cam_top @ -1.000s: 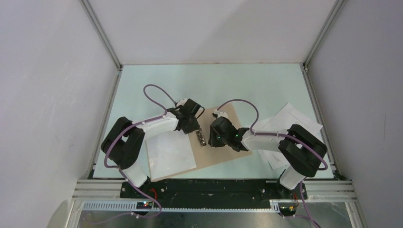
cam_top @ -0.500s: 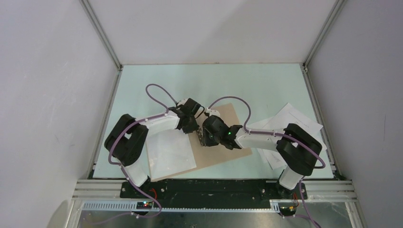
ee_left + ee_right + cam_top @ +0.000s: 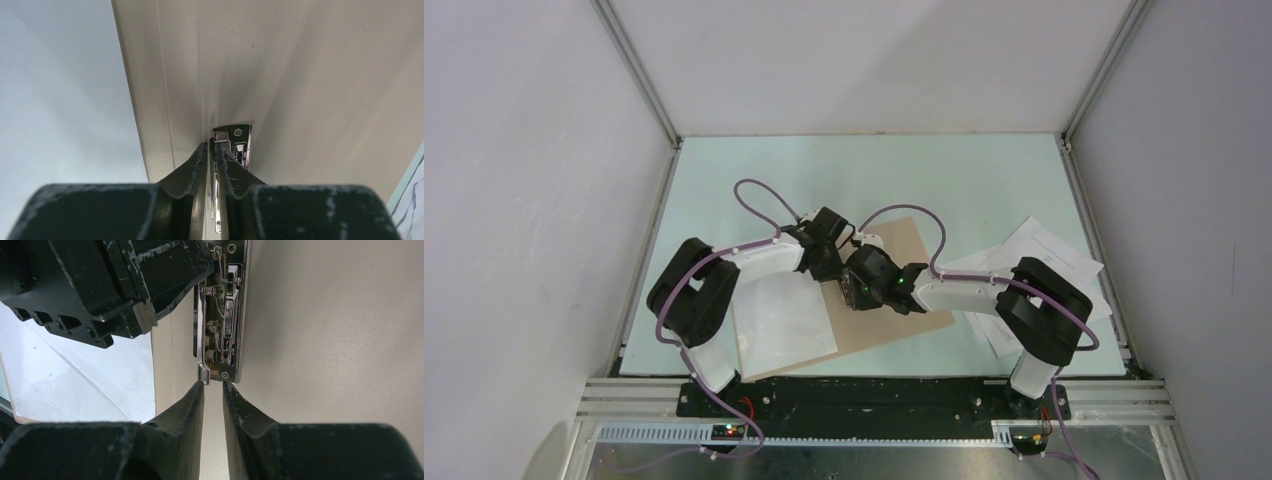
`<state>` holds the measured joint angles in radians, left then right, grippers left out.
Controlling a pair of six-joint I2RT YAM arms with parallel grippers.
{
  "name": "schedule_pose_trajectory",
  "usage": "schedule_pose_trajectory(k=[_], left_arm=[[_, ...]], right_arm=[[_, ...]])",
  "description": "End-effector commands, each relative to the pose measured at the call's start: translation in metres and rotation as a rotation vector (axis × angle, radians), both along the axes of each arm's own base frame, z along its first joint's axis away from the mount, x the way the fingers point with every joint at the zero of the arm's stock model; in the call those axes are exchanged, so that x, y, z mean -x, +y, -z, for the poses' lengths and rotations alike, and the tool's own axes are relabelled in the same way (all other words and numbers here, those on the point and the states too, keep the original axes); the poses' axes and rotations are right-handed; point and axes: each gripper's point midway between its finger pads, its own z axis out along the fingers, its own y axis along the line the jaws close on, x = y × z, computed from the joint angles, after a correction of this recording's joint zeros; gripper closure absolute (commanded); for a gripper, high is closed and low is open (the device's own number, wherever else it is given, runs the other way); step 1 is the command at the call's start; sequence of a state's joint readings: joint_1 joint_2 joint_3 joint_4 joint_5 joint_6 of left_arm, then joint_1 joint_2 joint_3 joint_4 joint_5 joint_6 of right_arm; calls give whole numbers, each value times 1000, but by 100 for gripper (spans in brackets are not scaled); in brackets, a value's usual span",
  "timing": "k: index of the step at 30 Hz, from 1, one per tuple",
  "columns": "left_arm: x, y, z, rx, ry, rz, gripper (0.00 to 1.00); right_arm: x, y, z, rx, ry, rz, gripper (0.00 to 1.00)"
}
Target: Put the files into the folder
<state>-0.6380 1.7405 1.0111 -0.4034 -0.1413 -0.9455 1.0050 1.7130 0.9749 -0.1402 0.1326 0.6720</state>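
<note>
One folder (image 3: 894, 328); one clip (image 3: 227, 315); two hands: left hand (image 3: 211, 150), right hand (image 3: 213, 390); several files (image 3: 779, 320).

The folder (image 3: 902, 243) lies open and flat on the table, turned at a slant, its tan-brown card showing on both leaves. Its left leaf carries one of the files, a white sheet (image 3: 780, 322) with faint creases that covers most of that leaf and leaves a thin brown margin at its near edge. The right leaf is bare card. A shiny metal spine clip (image 3: 228, 315) runs along the fold between the leaves. More files (image 3: 1046, 248) lie fanned and overlapping on the table just beside the folder's right leaf, some showing small black print.
</note>
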Motion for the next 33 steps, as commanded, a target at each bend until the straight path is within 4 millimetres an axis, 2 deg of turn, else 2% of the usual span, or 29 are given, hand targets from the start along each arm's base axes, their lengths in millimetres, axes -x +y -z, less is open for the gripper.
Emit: schedule_pose_trajectory(k=[1, 9, 21, 26, 30, 33], left_arm=[[-2, 6, 13, -14, 27, -47, 85], [13, 4, 23, 27, 93, -74, 100], [26, 6, 26, 47, 128, -93, 100], [31, 8, 29, 49, 145, -99, 100], [32, 9, 31, 48, 151, -105, 100], [33, 9, 33, 47, 160, -105, 100]], right_arm=[[-11, 15, -13, -35, -47, -1, 76], [-11, 17, -7, -23, -62, 16, 77], [-22, 15, 0, 18, -120, 66, 86], [-20, 17, 14, 54, -107, 58, 89], [-16, 14, 21, 81, -97, 66, 89], [-13, 12, 22, 97, -101, 60, 85]])
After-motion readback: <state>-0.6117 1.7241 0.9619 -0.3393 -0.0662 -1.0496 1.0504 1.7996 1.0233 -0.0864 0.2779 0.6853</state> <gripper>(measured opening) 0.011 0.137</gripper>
